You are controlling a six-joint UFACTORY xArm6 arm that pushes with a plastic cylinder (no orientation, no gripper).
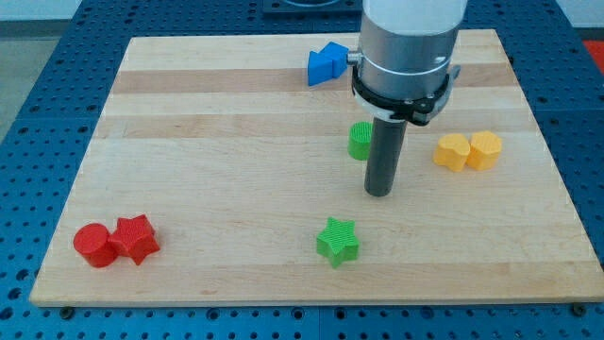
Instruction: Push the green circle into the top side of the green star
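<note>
The green circle (360, 141) stands on the wooden board (236, 142), right of centre, partly hidden behind my rod. The green star (338, 240) lies lower down, near the board's bottom edge. My tip (378, 192) rests on the board just below and to the right of the green circle, above and to the right of the green star. The rod's upper part looks to touch the circle's right side, but contact at the tip cannot be told.
A blue block (327, 63) lies at the view's top beside the arm's body. A yellow heart (453, 151) and a yellow hexagon (485, 149) sit together at the right. A red circle (94, 245) and red star (136, 238) sit at the bottom left.
</note>
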